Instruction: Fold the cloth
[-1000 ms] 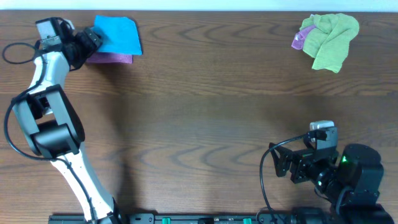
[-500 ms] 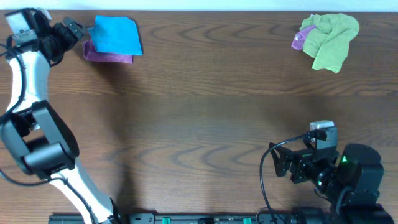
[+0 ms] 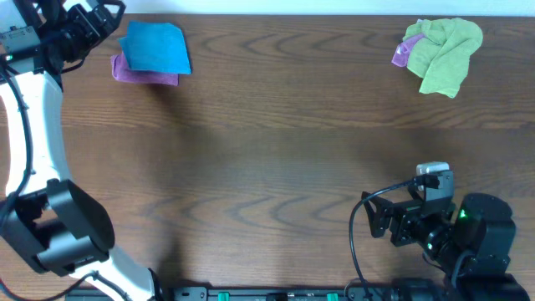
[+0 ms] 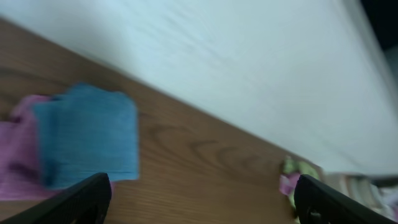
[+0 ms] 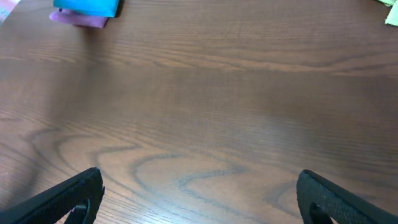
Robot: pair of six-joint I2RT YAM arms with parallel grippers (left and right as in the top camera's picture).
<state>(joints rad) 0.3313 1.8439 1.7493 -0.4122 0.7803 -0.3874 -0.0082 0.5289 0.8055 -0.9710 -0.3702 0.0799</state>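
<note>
The sky-blue cloth (image 3: 156, 47) lies folded in a neat rectangle at the table's far left, resting on a purple cloth (image 3: 144, 76). My left gripper (image 3: 105, 17) is raised just left of it, open and empty. In the left wrist view, the blue cloth (image 4: 87, 134) sits past the left finger, well apart from the open gripper (image 4: 200, 190). My right gripper (image 3: 374, 217) stays open near the front right, holding nothing. In the right wrist view, the open right gripper (image 5: 199, 183) hangs over bare wood, and the blue cloth (image 5: 86, 5) shows far off at the top left.
A crumpled lime-green cloth (image 3: 447, 52) with a bit of purple cloth (image 3: 402, 53) beside it lies at the far right corner. The table's back edge meets a white wall (image 4: 236, 68) just behind the cloths. The right arm's base (image 3: 481, 238) occupies the front right.
My left gripper has drawn back from the blue cloth toward the far left corner and risen. The cloth stays folded on the purple one. The right arm is still.
</note>
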